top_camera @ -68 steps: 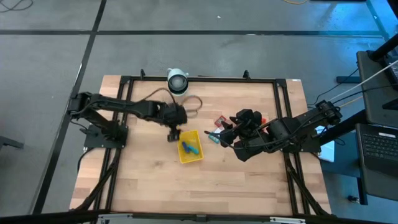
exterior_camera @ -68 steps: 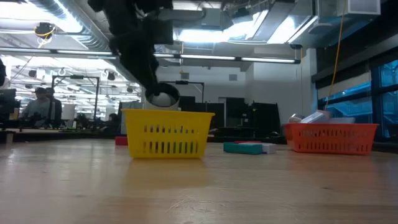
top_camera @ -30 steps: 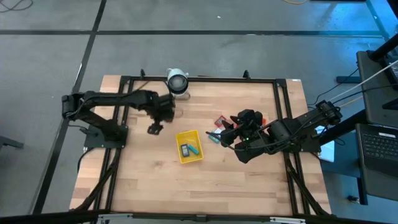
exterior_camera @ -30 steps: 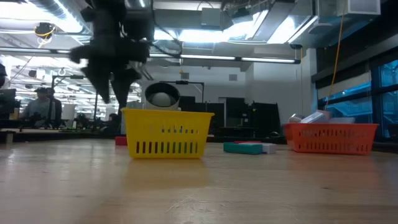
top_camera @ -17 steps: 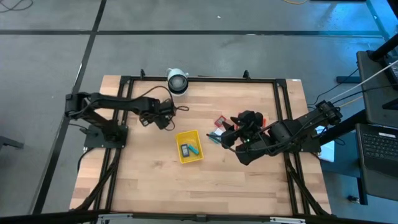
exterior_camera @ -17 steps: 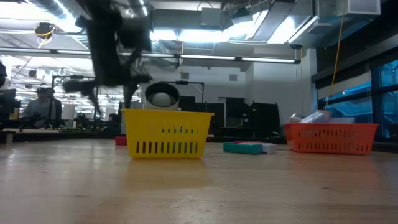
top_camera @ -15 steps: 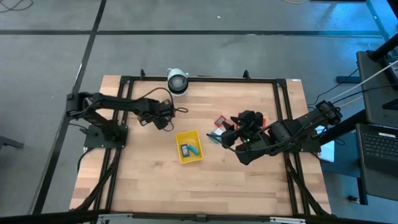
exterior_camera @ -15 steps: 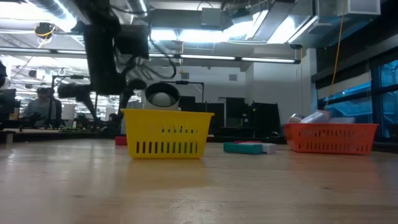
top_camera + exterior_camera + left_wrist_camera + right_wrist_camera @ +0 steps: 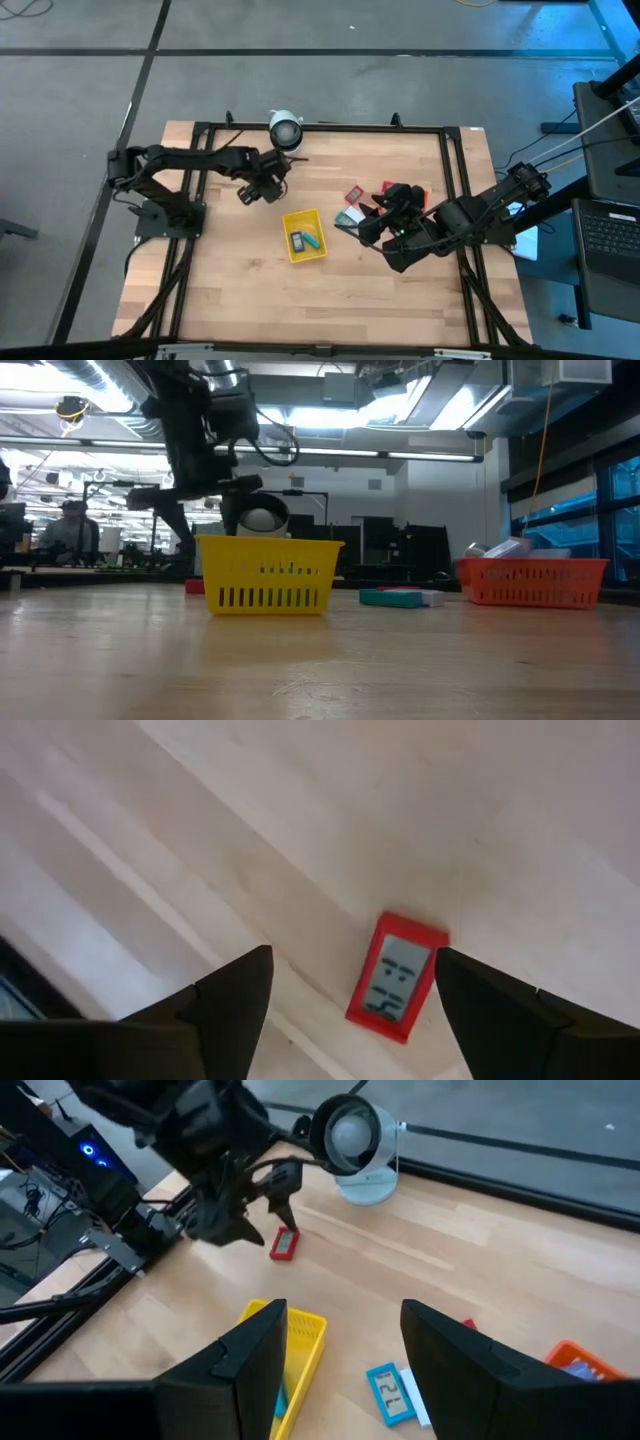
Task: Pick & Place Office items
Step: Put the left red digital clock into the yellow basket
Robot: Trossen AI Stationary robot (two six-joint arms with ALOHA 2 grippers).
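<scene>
Above a red block (image 9: 397, 976) on the desk (image 9: 400, 290), left hand (image 9: 350, 995) spread open.
Right hand (image 9: 340, 1355) open, idle; a tilted descent could nudge the block away.

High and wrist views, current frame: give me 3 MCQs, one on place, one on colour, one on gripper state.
1. Where does the left gripper hang?
A. Inside the yellow tray
B. Above a small item on the table, near the white round object
C. Over the red-orange tray

2. What colour is the item between the left gripper's fingers in its wrist view?
A. Red
B. Teal-green
C. Lavender

3. How do the left gripper's jaws stand?
A. Shut on the item
B. Shut on nothing
C. Open, either side of the item, not touching it

Key: B, the right wrist view shows it just off the white round object, clear of the yellow tray; A, red casing with a grey face; C, both fingers stand apart from it.
</scene>
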